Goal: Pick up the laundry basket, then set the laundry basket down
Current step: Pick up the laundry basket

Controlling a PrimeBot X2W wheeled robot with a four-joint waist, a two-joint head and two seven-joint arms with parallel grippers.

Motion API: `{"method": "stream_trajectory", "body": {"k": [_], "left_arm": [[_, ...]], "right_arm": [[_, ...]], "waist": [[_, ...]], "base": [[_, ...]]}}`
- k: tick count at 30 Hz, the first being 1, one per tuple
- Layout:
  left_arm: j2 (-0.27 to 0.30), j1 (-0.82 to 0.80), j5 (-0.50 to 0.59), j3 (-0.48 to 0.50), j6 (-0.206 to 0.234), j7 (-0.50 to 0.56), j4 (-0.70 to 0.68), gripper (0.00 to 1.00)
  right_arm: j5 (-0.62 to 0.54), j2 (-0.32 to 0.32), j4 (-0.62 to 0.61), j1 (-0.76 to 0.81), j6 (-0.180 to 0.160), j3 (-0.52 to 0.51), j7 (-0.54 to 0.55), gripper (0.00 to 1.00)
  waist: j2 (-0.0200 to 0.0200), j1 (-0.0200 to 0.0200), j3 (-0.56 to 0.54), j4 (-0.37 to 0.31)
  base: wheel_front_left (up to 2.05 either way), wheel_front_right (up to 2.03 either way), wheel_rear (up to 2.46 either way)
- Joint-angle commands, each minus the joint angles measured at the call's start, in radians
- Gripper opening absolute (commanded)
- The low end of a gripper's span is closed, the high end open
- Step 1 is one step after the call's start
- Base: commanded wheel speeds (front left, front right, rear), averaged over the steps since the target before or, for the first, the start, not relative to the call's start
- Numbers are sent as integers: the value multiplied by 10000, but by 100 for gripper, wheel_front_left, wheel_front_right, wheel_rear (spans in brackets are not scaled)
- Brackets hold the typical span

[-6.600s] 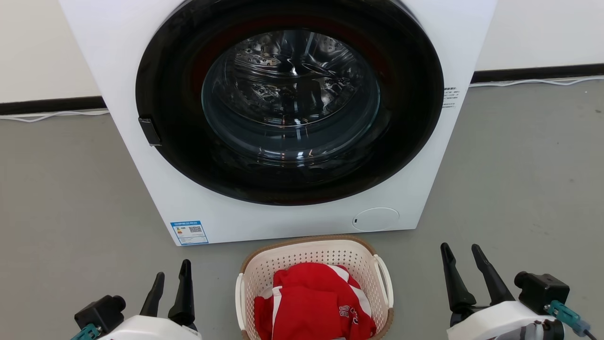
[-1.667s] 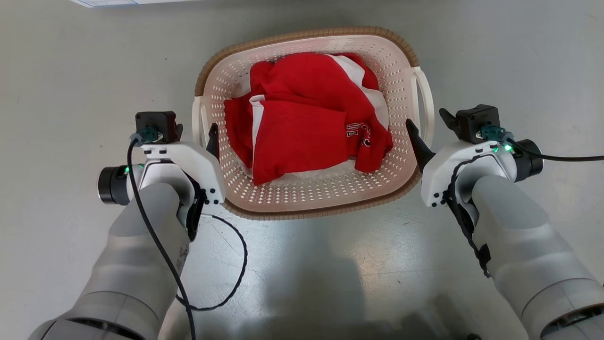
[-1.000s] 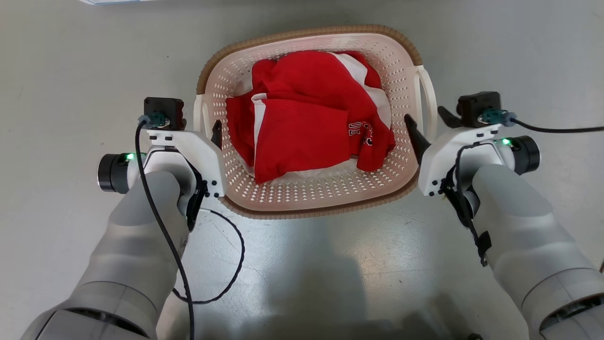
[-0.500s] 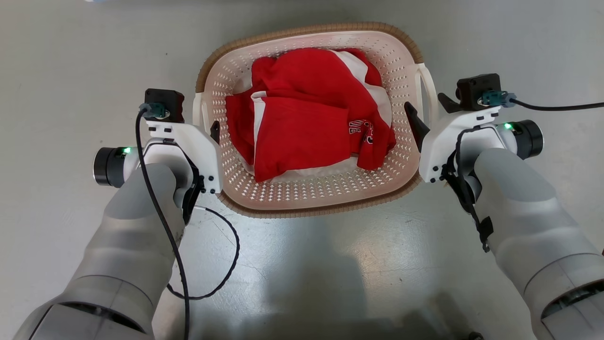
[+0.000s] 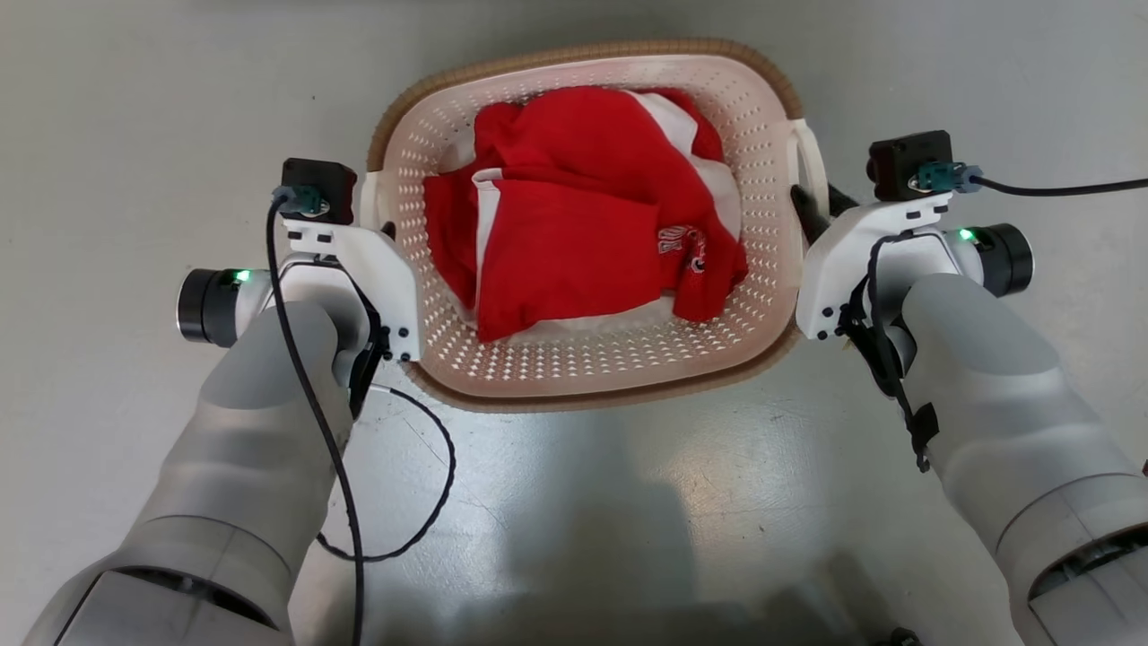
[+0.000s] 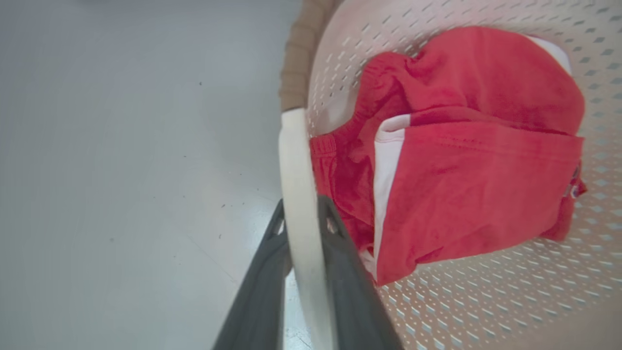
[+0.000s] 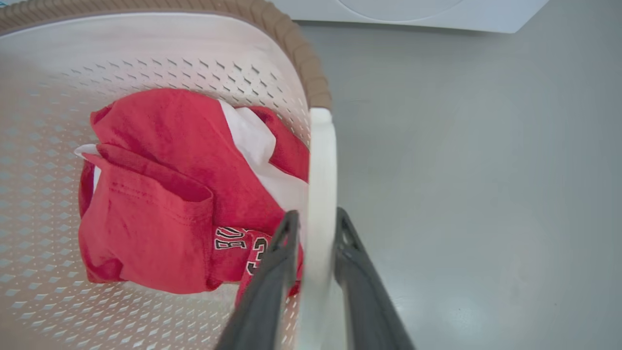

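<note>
The laundry basket [image 5: 583, 363], cream-white and perforated with a brown rim, sits between my two arms in the head view, holding a red and white garment [image 5: 574, 206]. My left gripper [image 5: 384, 229] is at the basket's left side. In the left wrist view, my left gripper [image 6: 301, 216] has its dark fingers shut on the white left handle [image 6: 293, 155]. My right gripper [image 5: 812, 205] is at the basket's right side. The right wrist view shows my right gripper [image 7: 317, 218] shut on the white right handle [image 7: 323, 155]. Whether the basket's underside touches the floor is hidden.
Grey floor surrounds the basket. A black cable [image 5: 430, 502] loops down from my left arm over the floor. The white washing machine's base [image 7: 413, 9] stands just beyond the basket's far end.
Both grippers moved down to the basket's sides and closed from wide open onto the two side handles. The basket has barely shifted.
</note>
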Motion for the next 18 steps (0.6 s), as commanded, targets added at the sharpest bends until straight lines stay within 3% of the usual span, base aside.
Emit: {"method": "stream_trajectory", "body": {"k": [1,18], "left_arm": [[316,16,40,114,81,5,-41,0],[137,706,-372,60,-76,781,-41,0]], "right_arm": [[100,183,-8,298,48,162,10,0],[181,183,76,833,48,580,559,0]], "waist": [[0,-1,-20,-3],[0,-1,-1040,85]], "base": [[0,0,0],[0,0,0]]}}
